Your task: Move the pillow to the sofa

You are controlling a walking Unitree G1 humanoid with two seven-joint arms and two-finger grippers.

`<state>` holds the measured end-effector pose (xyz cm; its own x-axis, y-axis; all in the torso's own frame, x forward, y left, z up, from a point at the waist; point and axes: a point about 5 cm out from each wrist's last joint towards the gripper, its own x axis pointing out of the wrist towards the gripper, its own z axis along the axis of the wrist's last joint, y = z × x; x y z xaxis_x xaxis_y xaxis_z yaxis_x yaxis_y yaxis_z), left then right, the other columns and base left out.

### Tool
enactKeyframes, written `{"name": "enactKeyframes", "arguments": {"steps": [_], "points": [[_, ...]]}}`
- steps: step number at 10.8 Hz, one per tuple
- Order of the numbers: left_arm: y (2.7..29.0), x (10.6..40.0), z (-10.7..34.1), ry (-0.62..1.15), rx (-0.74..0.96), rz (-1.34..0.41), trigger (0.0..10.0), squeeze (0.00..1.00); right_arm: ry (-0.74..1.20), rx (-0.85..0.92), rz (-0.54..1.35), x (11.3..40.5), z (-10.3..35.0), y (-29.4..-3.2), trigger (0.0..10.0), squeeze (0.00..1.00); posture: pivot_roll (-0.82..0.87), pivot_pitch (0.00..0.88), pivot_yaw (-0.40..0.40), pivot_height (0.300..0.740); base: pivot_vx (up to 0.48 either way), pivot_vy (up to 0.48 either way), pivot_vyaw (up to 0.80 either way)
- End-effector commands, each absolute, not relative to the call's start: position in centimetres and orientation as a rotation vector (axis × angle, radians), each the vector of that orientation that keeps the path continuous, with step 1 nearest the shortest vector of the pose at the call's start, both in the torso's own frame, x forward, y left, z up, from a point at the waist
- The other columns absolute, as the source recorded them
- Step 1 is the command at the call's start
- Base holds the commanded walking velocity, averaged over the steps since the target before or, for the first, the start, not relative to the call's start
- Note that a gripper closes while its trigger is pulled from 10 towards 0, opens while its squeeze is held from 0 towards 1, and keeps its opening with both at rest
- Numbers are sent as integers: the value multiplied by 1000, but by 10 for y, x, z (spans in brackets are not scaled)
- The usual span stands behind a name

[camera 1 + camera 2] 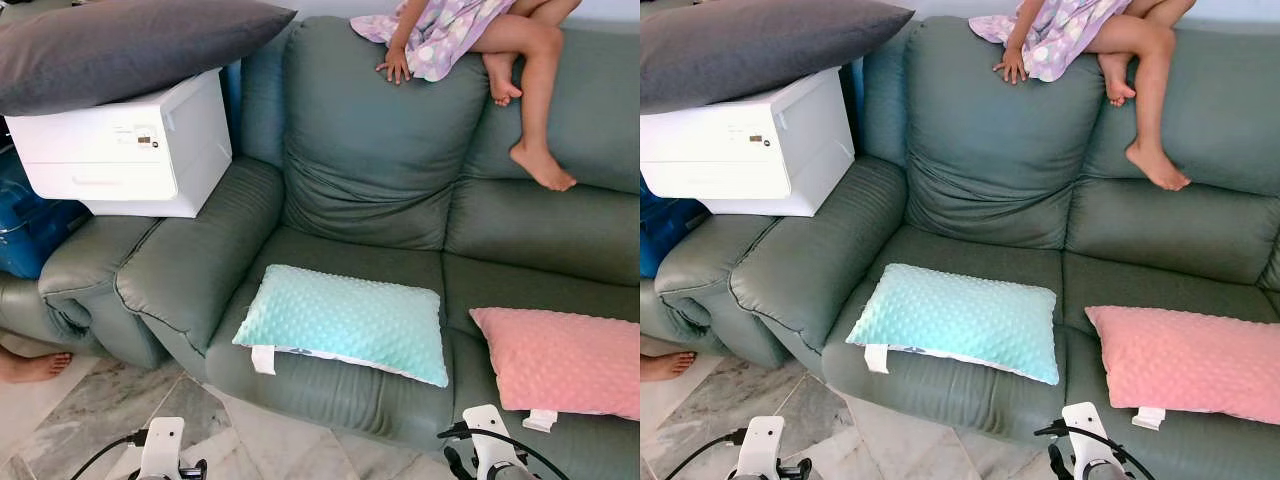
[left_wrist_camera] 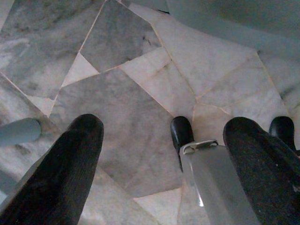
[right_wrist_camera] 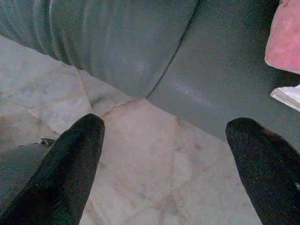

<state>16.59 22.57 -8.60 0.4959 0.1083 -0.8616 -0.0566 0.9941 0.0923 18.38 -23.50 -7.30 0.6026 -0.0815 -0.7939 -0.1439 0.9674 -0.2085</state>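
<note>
A mint-green dotted pillow (image 1: 348, 320) lies flat on the left seat of the grey-green sofa (image 1: 370, 150), its white tag hanging over the front edge. A pink dotted pillow (image 1: 565, 360) lies on the seat to its right. Both arms hang low in front of the sofa, their wrists at the bottom edge of the eye views. My left gripper (image 2: 164, 140) is open over the marble floor, holding nothing. My right gripper (image 3: 164, 140) is open too, over the floor just below the sofa's front edge, near the pink pillow's tag (image 3: 286, 96).
A person (image 1: 470, 40) sits on top of the sofa back, bare legs hanging down. A white printer (image 1: 130, 145) rests on the left armrests with a large dark grey cushion (image 1: 120, 45) on it. A bare foot (image 1: 30, 365) rests on the floor at left.
</note>
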Motion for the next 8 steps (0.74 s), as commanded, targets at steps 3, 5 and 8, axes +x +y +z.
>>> {"name": "enactKeyframes", "arguments": {"steps": [3, 5, 8], "points": [[226, 166, -86, 1045, 61, 92, 10000, 0, 937, -262, 31, 181, -74, -236, 10000, 0, -214, 12, 31, 740, 0, 0, 0], [227, 167, -85, 1042, 68, 89, 10000, 0, 937, -261, 31, 181, -74, -235, 10000, 0, -214, 11, 32, 740, 0, 0, 0], [227, 169, -84, 1039, 77, 85, 10000, 0, 938, -270, 42, 181, -75, -235, 10000, 0, -214, 9, 33, 740, 0, 0, 0]]}}
